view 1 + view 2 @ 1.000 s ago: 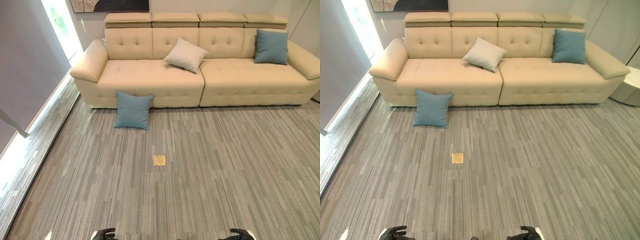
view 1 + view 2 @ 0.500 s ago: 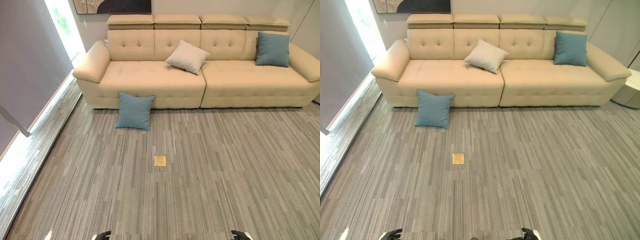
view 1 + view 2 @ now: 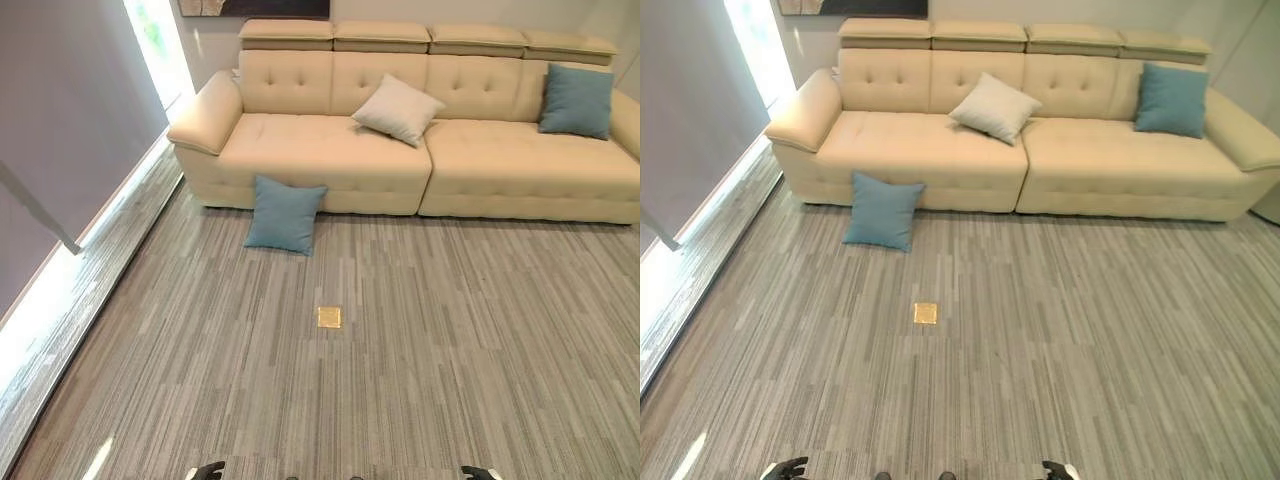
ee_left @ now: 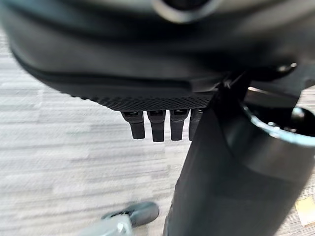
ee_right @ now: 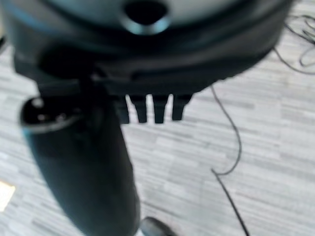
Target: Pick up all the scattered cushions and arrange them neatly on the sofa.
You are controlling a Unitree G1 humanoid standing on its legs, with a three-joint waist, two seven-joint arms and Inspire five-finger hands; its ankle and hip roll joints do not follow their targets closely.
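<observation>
Facing: a long cream sofa (image 3: 330, 150) stands at 12 o'clock, across the far side of the grey striped carpet (image 3: 420, 380).
Cushion on floor: one teal cushion (image 3: 285, 215) stands on the carpet at about 11 o'clock, and it leans against the front of the sofa's left seat, touching it.
Cushion in middle: a beige cushion (image 3: 398, 108) lies tilted on the sofa at 12 o'clock, near the join of the two seats, with its top against the backrest.
Cushion at far end: a second teal cushion (image 3: 1171, 100) stands upright at 1 o'clock, against the backrest and just beside the sofa's right armrest.
Floor plate: a small brass floor plate (image 3: 329, 317) is set in the carpet at 12 o'clock, between the robot and the sofa, well apart from the floor cushion.
Window side: a bright window strip (image 3: 60, 300) runs along the floor from 9 to 11 o'clock.
Left hand (image 4: 155, 123): it hangs low at 7 o'clock over the carpet; its fingers point straight down, relaxed, and hold nothing.
Right hand (image 5: 147, 108): it hangs low at 5 o'clock over the carpet; its fingers are also straight and empty.
</observation>
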